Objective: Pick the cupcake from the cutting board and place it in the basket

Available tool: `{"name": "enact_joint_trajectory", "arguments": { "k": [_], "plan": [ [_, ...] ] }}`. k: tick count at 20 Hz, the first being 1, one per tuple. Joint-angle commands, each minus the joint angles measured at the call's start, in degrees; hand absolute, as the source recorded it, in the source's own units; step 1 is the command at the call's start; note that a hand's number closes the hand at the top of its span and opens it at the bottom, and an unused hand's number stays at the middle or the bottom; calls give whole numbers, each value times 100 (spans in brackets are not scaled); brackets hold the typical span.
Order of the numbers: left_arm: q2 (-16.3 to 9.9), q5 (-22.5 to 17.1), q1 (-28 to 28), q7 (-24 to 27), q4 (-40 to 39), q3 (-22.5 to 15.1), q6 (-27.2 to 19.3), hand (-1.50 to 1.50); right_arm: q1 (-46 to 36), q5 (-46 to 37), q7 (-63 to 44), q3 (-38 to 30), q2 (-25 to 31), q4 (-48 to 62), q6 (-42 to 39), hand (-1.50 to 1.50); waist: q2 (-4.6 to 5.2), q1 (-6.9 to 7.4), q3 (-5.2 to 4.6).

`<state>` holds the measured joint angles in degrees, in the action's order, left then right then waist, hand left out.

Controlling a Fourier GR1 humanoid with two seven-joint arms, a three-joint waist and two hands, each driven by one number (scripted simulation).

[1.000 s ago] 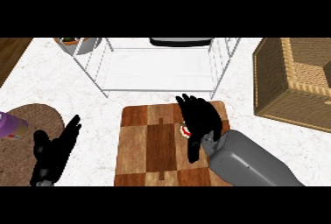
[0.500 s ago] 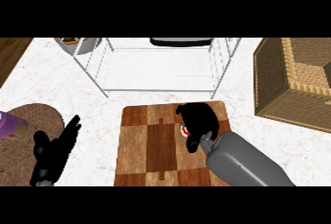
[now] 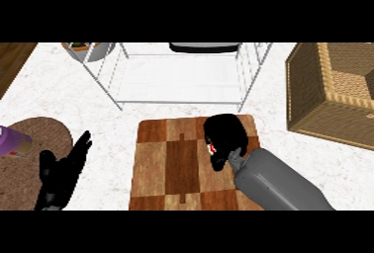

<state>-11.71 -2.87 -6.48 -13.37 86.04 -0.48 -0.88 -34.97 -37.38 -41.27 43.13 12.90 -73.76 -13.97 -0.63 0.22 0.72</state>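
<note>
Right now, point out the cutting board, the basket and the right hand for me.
cutting board point(image 3: 175, 168): head view, bare wood left of the hand.
basket point(image 3: 310, 94): head view, its woven left wall.
right hand point(image 3: 225, 132): head view, back of the hand, over the board.

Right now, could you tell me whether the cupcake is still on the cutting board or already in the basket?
On the cutting board: the right hand covers the cupcake there, apart from the basket.
</note>
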Motion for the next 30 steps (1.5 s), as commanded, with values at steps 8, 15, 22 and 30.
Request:
{"name": "enact_joint_trajectory", "arguments": {
  "k": [8, 15, 22, 30],
  "plan": [
    [24, -49, -295, -400, -171, 18, 88, 0, 586, -786, -1414, -349, -216, -210, 598, 150, 48, -39, -71],
    [183, 37, -343, -334, -217, 20, -116, 0, 502, -793, -1509, -1437, -845, -1585, 2312, 150, 20, -245, -45],
    [1, -29, -382, -115, -442, 146, 143, 0, 120, -1530, -1828, -2111, -780, -3074, 2782, 150, 27, -179, -77],
    [-75, -83, -267, -449, -182, 253, 117, 0, -820, -1483, -2885, -3545, -190, -4063, 1275, 150, 11, -137, -78]
  ]
}}
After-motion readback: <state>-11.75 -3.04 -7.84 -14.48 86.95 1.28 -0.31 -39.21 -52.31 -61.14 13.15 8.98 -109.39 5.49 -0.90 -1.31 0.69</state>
